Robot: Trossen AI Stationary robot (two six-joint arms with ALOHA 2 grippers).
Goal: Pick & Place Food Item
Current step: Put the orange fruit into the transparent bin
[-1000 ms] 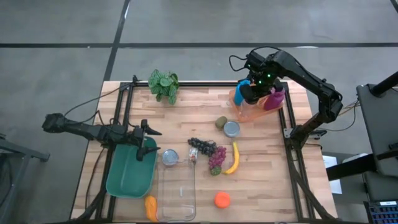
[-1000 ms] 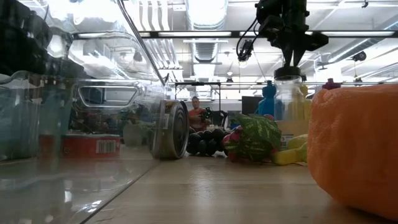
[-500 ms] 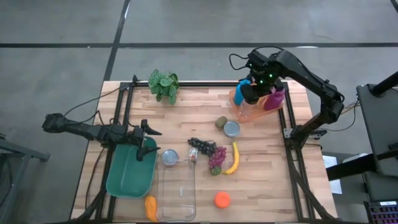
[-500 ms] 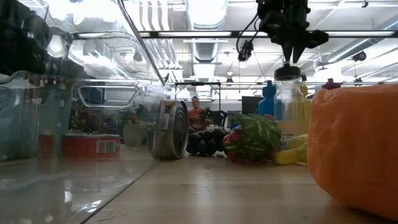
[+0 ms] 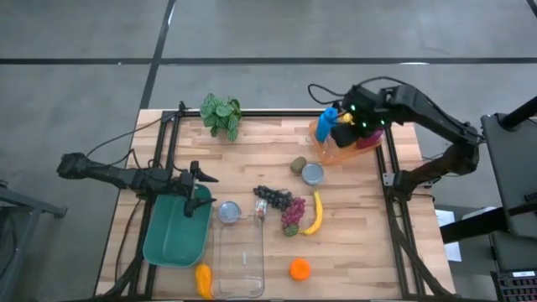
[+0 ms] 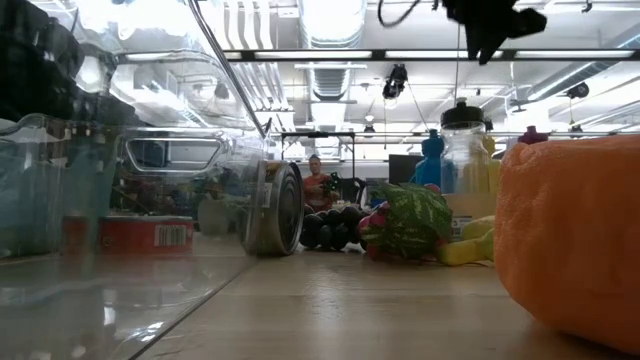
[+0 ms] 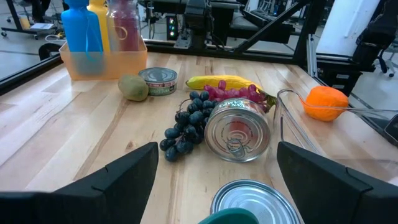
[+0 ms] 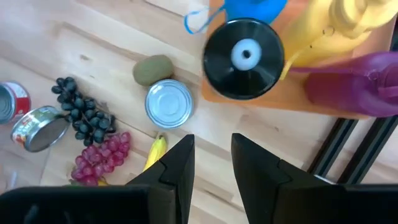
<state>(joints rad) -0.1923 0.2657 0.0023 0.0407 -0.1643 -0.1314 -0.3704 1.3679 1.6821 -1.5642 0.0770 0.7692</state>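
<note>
While high view hides it, right gripper [image 8: 211, 165] jaws narrow, empty, left gripper [image 7: 214, 171] jaws wide.

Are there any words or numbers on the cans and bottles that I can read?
None can be read.
Short round metal can with a red and green label: print too small to read.
Round metal can lying on its side: label too blurred.
Red-labelled can behind the clear plastic tub: barcode, digits unreadable.

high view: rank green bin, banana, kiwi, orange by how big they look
1. green bin
2. banana
3. orange
4. kiwi, close to the orange, so those two are unsure
</note>
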